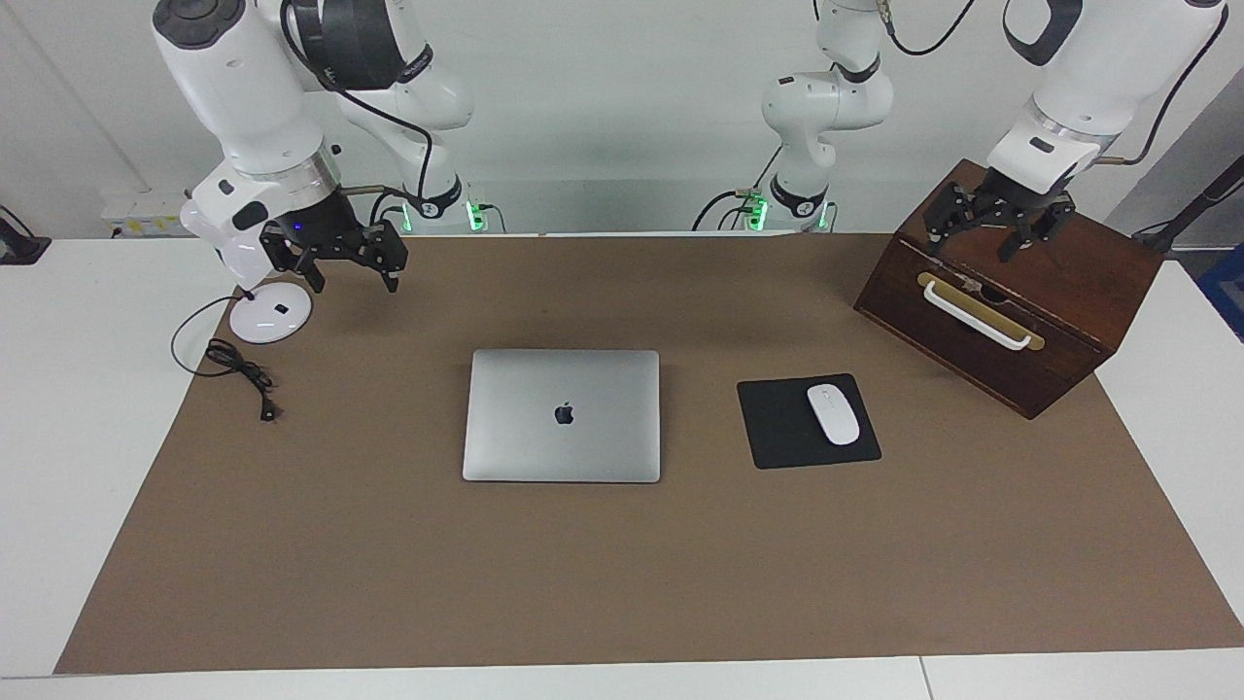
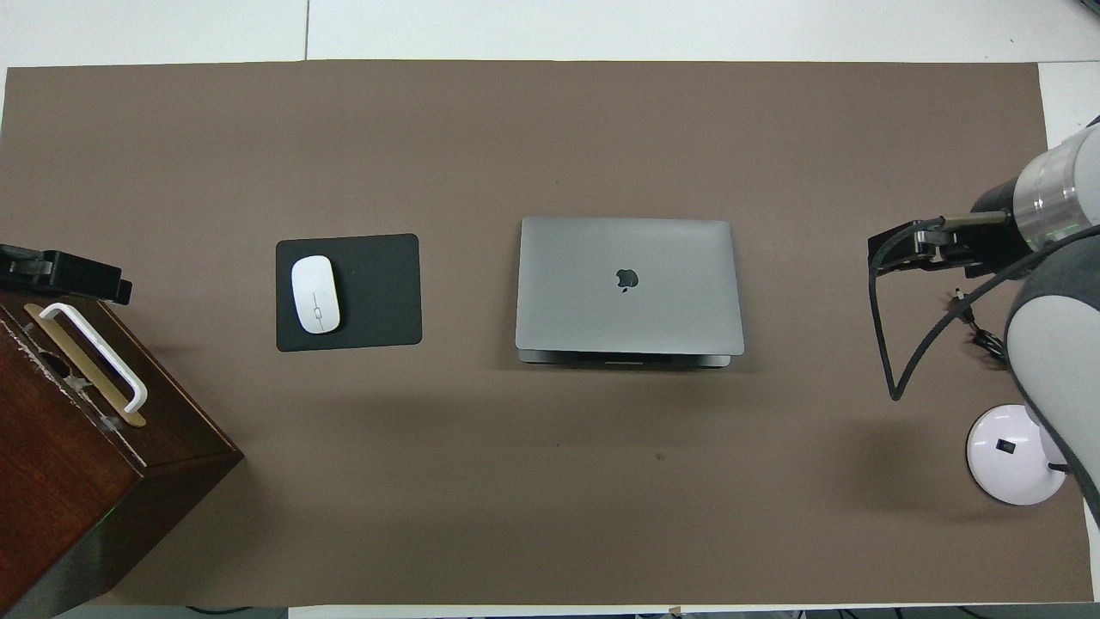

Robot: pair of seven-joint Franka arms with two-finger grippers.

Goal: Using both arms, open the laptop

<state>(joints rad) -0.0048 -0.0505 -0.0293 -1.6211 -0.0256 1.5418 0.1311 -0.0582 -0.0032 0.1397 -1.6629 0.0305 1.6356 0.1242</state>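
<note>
One laptop (image 1: 562,415) lies shut and flat near the middle of the brown mat (image 1: 622,583), its logo up and nothing touching it. Beside it, toward the left arm's end of the table, a white mouse (image 1: 833,414) sits on a black mouse pad (image 1: 777,428). Nearer to the robots at that end stands a wooden box (image 1: 1011,321) with a white handle (image 1: 975,314).

The left gripper (image 1: 982,236) hangs over that box with its jaws spread wide and empty. The right gripper (image 1: 354,273) hangs over the mat at the right arm's end, well apart from the laptop, also spread and empty. Just beside it are a round white lamp base (image 1: 270,315) and a loose black cable (image 1: 233,365).

From here the risks are, I judge, these: the lid is thin and lies flush, so a finger may slide over the edge without catching; if one arm lifts while the other does not pin the base, the whole laptop could tip or skid on the smooth mat; the left arm could clip the box or the mouse on its way in.

The mat covers most of a white table (image 1: 58,389); a plain pale wall (image 1: 603,117) stands past the arms' bases.
</note>
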